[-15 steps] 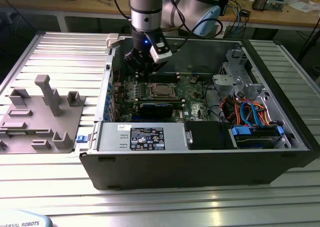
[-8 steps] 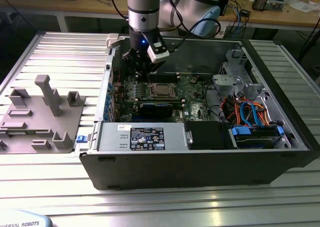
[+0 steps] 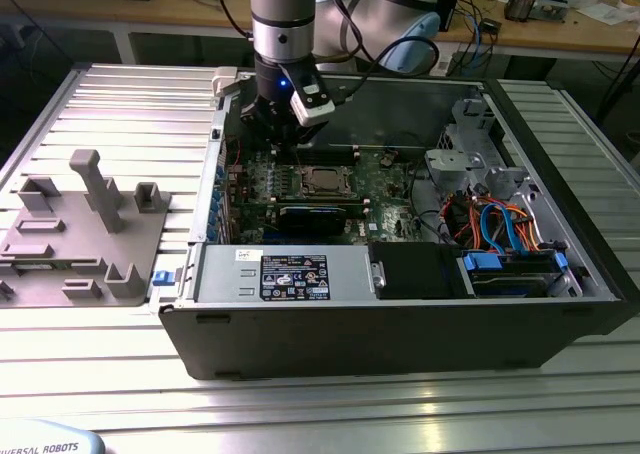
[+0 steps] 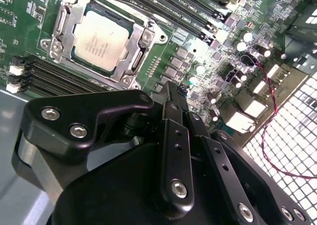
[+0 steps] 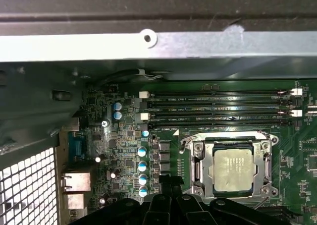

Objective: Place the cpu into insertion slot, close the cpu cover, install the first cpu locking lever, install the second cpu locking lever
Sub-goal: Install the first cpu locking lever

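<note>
cpu [image 4: 101,39]: 1, seated in insertion slot [image 4: 63,24] | cpu cover [image 4: 136,59]: 1, down | gripper [image 4: 174,93]: 1, fingers clenched, empty

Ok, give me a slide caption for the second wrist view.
Gripper held above the green motherboard, empty, beside the cpu seated in the insertion slot under its closed cpu cover.

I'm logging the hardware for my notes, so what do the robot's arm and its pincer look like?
The arm is a round silver-grey tube with a darker band near the wrist, where a small blue light glows beside a white block. Black cables loop behind it. The pincer is matte black metal: slim flat fingers and angular linkage plates fastened with shiny silver screws.
</note>
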Available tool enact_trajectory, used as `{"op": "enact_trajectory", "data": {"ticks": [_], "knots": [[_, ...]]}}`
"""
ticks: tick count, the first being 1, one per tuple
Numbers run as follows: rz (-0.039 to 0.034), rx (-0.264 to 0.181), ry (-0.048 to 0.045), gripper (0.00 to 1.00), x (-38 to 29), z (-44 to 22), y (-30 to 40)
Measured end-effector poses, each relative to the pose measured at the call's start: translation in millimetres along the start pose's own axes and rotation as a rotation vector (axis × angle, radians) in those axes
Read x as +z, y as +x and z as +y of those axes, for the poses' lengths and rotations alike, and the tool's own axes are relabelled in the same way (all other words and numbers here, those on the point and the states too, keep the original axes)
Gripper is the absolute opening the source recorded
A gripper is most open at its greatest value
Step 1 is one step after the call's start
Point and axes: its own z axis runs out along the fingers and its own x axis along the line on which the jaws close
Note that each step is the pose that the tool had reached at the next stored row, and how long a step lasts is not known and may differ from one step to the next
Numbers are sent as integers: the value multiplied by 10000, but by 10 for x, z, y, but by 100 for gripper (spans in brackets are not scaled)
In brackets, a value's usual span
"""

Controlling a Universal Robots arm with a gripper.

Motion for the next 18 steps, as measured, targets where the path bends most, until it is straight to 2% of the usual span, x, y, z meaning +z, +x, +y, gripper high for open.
{"op": "enact_trajectory", "data": {"ticks": [18], "knots": [[0,0,0,11,-2,-3,99]]}}
